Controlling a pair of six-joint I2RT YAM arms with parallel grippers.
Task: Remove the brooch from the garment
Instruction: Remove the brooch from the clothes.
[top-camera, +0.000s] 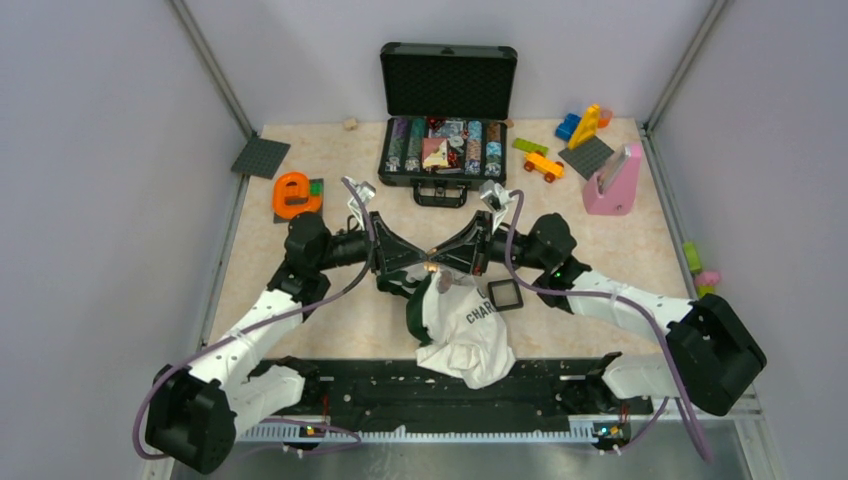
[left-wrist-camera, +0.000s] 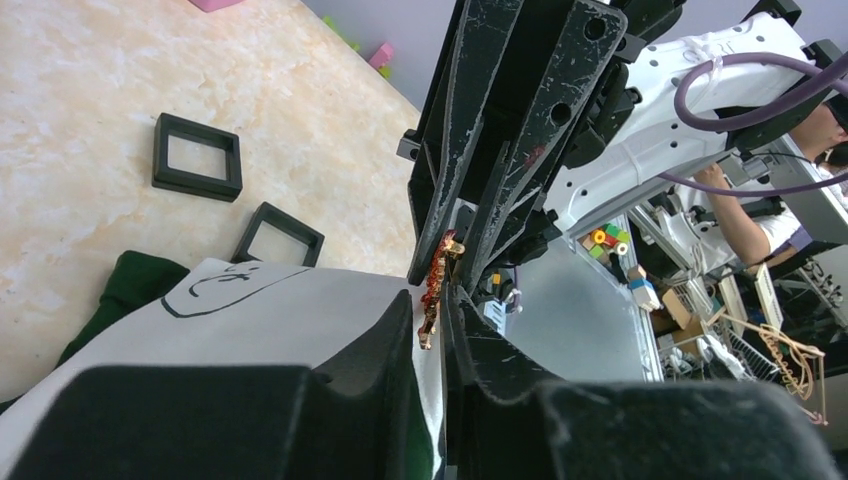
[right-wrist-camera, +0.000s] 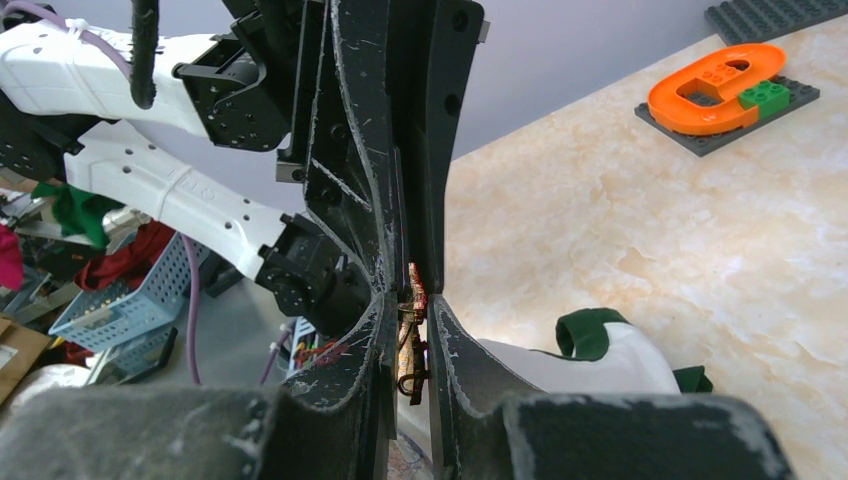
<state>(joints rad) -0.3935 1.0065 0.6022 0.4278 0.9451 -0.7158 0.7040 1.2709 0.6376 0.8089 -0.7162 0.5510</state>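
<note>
The garment (top-camera: 465, 335), white with dark green trim and lettering, is lifted off the table and hangs below both grippers. The brooch (top-camera: 432, 265) is a tiny red-gold pin at the spot where the two grippers meet tip to tip. In the left wrist view it (left-wrist-camera: 435, 285) shows edge-on at my left gripper (left-wrist-camera: 432, 315), whose jaws are nearly shut in front of white cloth (left-wrist-camera: 280, 310). In the right wrist view the brooch (right-wrist-camera: 411, 325) sits pinched between the narrow jaws of my right gripper (right-wrist-camera: 410, 310), with the garment (right-wrist-camera: 580, 365) beside it.
An open black case (top-camera: 445, 150) of chips stands behind the grippers. An orange letter "e" (top-camera: 292, 195) lies at the left and a small black frame (top-camera: 504, 294) right of the garment. A toy car (top-camera: 543, 165), blocks and a pink holder (top-camera: 615, 180) sit at the back right.
</note>
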